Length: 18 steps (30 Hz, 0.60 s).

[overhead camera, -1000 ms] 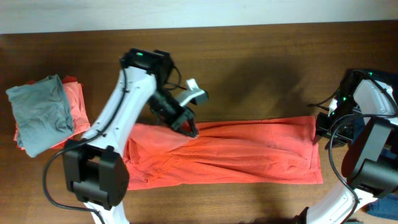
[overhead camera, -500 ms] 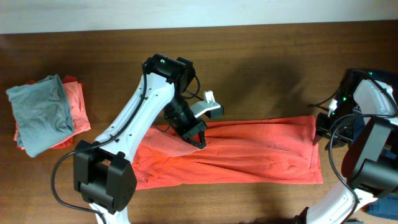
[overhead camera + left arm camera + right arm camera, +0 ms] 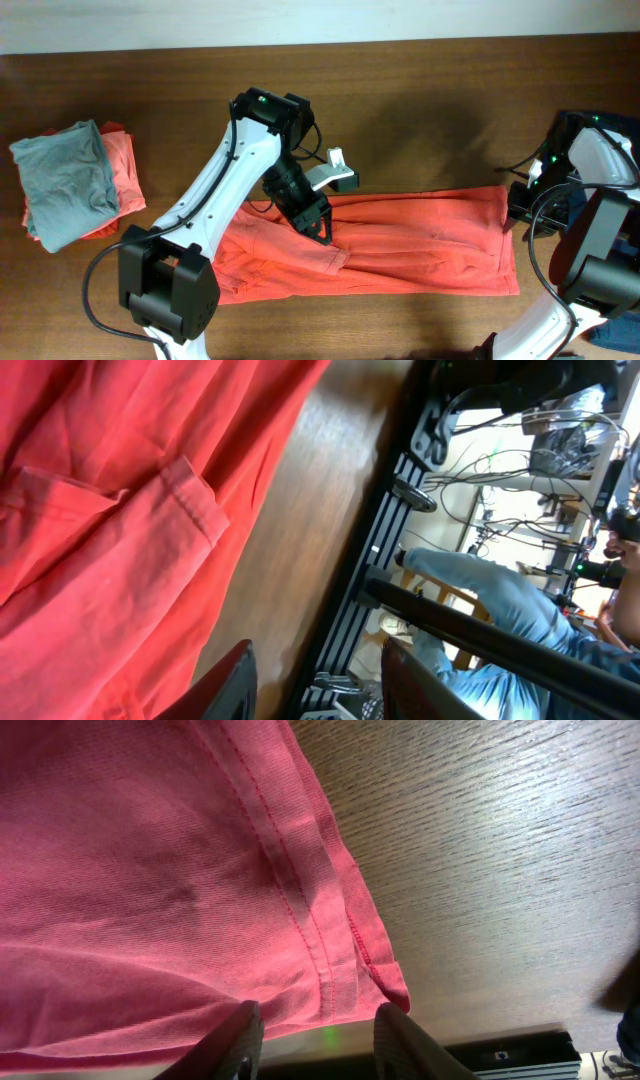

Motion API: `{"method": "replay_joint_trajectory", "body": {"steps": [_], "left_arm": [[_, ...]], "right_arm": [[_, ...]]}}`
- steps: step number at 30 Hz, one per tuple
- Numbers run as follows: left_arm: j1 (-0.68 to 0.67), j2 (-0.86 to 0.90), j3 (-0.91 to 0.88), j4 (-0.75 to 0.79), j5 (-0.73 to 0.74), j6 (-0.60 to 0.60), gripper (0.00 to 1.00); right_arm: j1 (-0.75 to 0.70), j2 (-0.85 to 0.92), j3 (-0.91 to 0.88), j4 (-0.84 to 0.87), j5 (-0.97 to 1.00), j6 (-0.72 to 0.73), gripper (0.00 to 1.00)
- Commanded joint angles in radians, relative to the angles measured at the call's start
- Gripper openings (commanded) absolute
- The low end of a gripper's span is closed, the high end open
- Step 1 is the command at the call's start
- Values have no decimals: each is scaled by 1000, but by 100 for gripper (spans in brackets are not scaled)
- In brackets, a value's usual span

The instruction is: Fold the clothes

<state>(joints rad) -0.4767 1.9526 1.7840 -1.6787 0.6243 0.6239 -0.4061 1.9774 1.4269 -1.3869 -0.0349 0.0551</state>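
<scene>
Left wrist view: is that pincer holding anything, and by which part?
Nothing held: the left pincer is open, with no orange-red T-shirt cloth between its fingers.

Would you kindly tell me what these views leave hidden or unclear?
- Overhead: right gripper mostly hidden by its own arm.
- Left wrist: left gripper cut off by bottom edge, only tips showing.
- Overhead: orange garment at left mostly covered by grey shirt.
- All views: T-shirt's underside hidden.

the wooden table (image 3: 420, 110) carries a long orange-red t-shirt (image 3: 420, 250) and a folded stack (image 3: 70, 185).
</scene>
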Motion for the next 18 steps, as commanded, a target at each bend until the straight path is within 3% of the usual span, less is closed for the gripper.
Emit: {"method": "replay_joint_trajectory", "body": {"steps": [1, 7, 16, 18], "left_arm": [[5, -6, -10, 33, -75, -42, 25], [63, -4, -20, 228, -441, -407, 13], [187, 26, -145, 312, -445, -526, 10], [195, 26, -183, 307, -447, -526, 23]], "right_arm": [[-6, -28, 13, -4, -6, 4, 42], [-6, -28, 13, -5, -6, 4, 42], [-6, -28, 13, -5, -7, 5, 42], [-6, -28, 13, -5, -10, 4, 42]]}}
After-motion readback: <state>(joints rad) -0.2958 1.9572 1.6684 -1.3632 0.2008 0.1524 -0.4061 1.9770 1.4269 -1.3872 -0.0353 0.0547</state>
